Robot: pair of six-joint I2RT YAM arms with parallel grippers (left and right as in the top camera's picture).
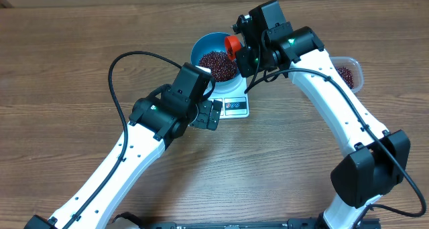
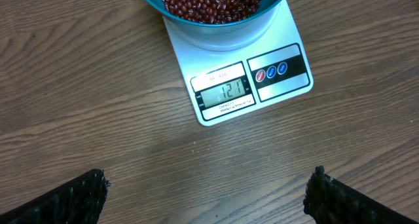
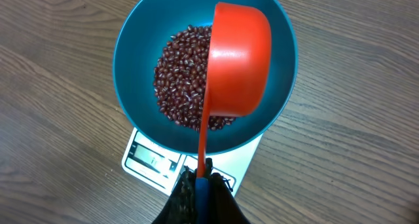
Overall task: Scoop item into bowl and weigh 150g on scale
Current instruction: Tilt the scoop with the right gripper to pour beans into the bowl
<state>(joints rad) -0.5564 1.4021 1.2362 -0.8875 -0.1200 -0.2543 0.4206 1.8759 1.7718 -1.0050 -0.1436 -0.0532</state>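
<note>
The blue bowl (image 1: 201,49) (image 3: 137,47) (image 2: 216,29) stands on the white scale (image 1: 236,107) (image 2: 288,86) (image 3: 141,160) and holds a heap of dark red beans (image 1: 216,63) (image 3: 180,73) (image 2: 209,1). My right gripper (image 3: 203,179) is shut on the blue-tipped handle of a red scoop (image 3: 239,60) (image 1: 232,47), held turned over above the bowl. My left gripper (image 2: 208,185) (image 1: 208,114) hangs open over bare table in front of the scale, with nothing between its fingers (image 2: 78,198). The scale's display (image 2: 226,92) is lit.
A clear plastic tub (image 1: 348,71) with more beans stands at the right, partly hidden behind my right arm. Wooden tabletop (image 2: 98,106) surrounds the scale on all sides.
</note>
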